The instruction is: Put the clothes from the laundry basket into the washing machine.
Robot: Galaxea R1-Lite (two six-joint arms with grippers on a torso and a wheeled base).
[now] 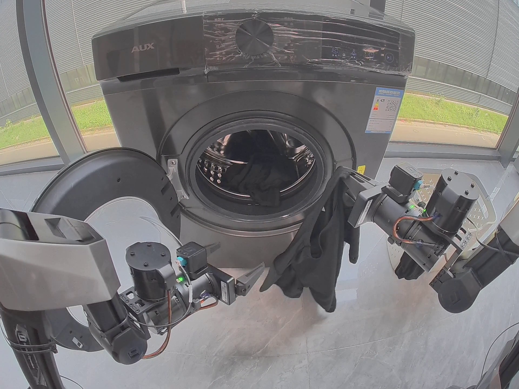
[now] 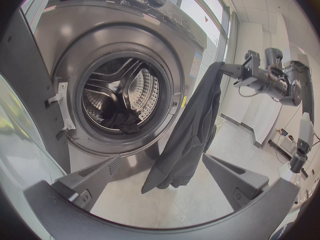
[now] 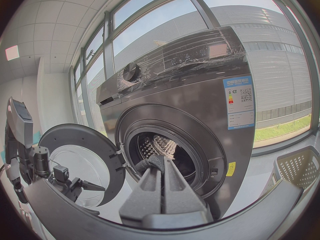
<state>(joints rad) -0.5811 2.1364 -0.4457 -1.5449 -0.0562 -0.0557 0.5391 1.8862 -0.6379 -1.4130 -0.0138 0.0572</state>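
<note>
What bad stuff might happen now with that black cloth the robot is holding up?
1. The black garment hangs long from the right gripper, reaching well below the drum opening. Its tail may catch on the rim and drape outside.
2. It is pinched only at its top, so it might slip onto the floor.
3. The open left gripper sits close to the hem and might snag it.

You see a dark grey washer (image 1: 162, 109) with a silvery, dot-perforated drum (image 2: 143, 87) and a blue-and-white label (image 1: 384, 109) on its front. The garment (image 1: 319, 249) before it is plain black. Right of the washer, the basket (image 3: 296, 167) is cream with a hole pattern.
</note>
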